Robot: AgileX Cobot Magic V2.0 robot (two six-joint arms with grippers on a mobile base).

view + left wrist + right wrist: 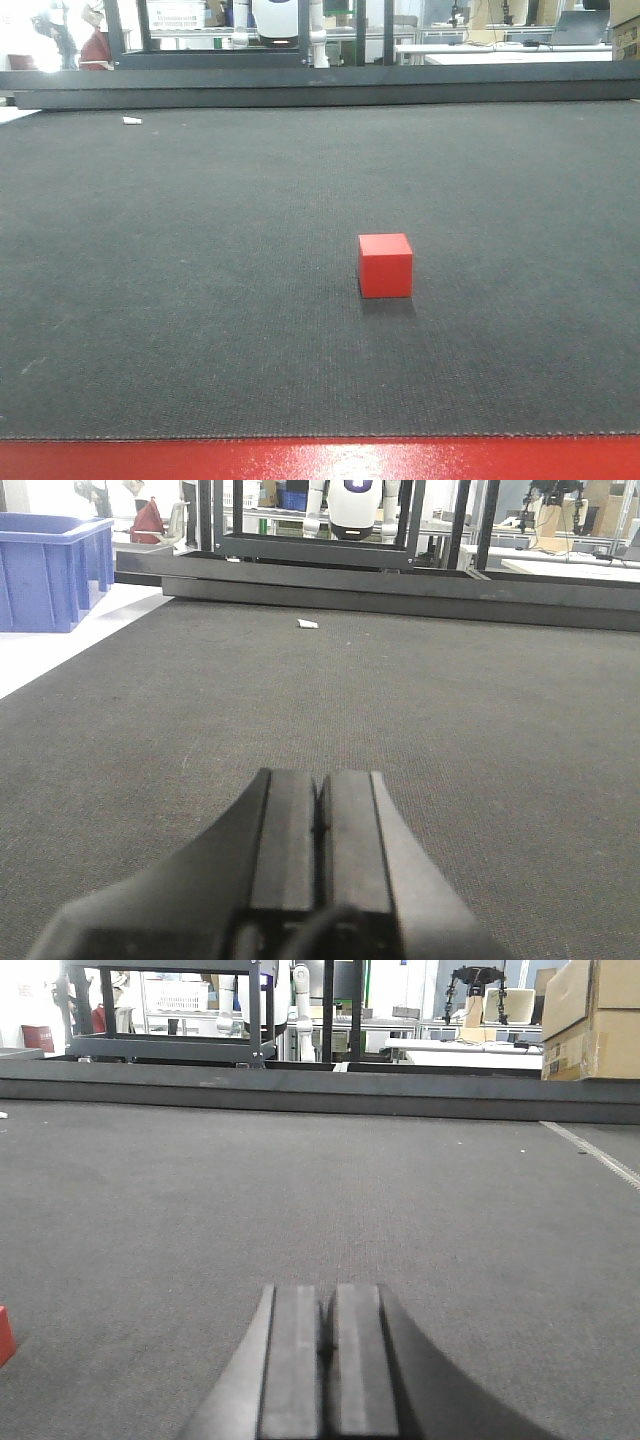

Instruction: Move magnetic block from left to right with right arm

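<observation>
The magnetic block (385,265) is a small bright-red cube resting on the dark mat, slightly right of the middle in the front view. A red sliver of the block (5,1335) shows at the left edge of the right wrist view, well left of my right gripper (327,1290). That gripper is shut, its two dark fingers pressed together with nothing between them. My left gripper (320,775) is likewise shut and empty, well above bare mat. Neither arm appears in the front view.
A small white scrap (132,120) lies far back left on the mat. A blue bin (50,568) stands off the mat's left edge. A black rail (320,90) bounds the far side, and a red strip (320,460) runs along the near edge. Cardboard boxes (592,1015) sit far right.
</observation>
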